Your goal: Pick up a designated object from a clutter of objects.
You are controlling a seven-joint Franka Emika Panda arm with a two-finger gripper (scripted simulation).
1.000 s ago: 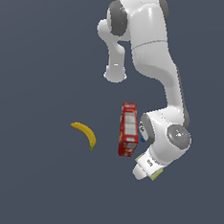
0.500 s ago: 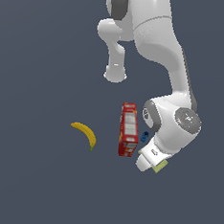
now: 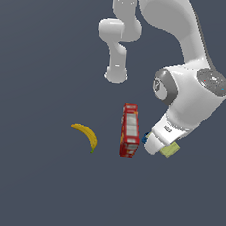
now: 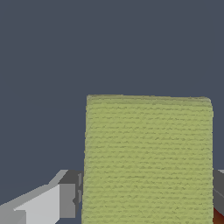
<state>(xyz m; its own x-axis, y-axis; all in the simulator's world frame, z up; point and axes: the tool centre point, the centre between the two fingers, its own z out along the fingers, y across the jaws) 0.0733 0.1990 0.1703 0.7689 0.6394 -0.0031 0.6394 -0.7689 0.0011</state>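
Outside, the exterior view shows the small flat pale yellow-green pad (image 3: 170, 150) just beside the tall red box (image 3: 130, 131), mostly hidden under the white wrist, with the curved yellow banana (image 3: 86, 135) well apart. At the wrist, the pad (image 4: 148, 159) fills the space between grey fingers (image 4: 65, 200); the gripper (image 4: 144, 205) has clamped it. Keep the pad gripped and carry it on, clear of the box.

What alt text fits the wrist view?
A yellow-green pad with a woven-looking texture fills the middle of the frame above a dark grey floor. One grey finger shows on one side of it, and a sliver of red box at a corner.
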